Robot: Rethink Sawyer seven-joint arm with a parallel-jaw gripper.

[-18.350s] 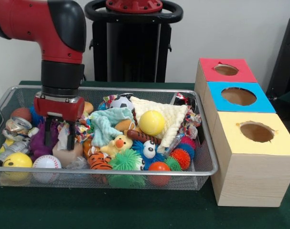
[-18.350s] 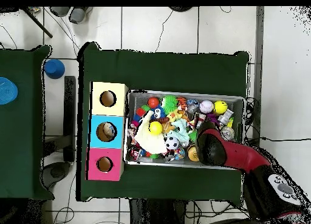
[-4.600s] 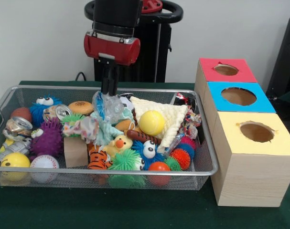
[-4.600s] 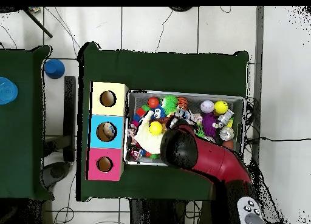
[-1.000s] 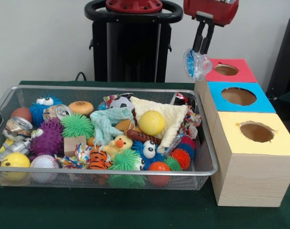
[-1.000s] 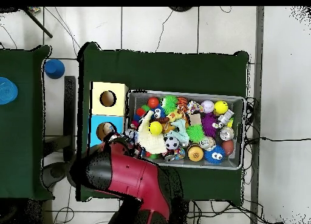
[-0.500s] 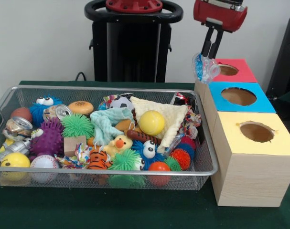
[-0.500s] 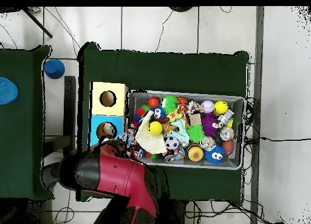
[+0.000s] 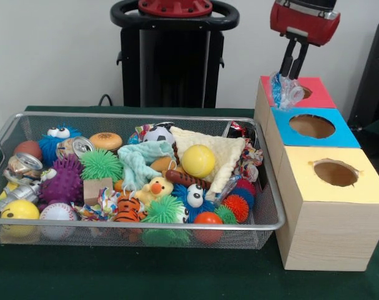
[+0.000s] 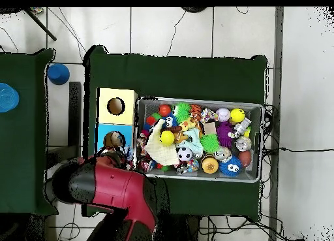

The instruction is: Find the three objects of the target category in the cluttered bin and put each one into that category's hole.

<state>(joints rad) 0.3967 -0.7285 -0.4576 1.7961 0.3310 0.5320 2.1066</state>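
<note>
Hand [image 9: 290, 74] pinching the crumpled clear plastic bottle [image 9: 286, 91] has shifted from beside the boxes to the red box [image 9: 314, 99], bottle hanging at its hole's near rim. Release looks imminent; bin [image 9: 271, 215] search continues afterwards.

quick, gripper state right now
Gripper: shut on a crumpled clear plastic bottle with blue print, hanging over the red-topped wooden box.

Red arm [image 10: 111, 186] covering what seems the pink box, toy-filled bin [image 10: 261, 142] beside.
</note>
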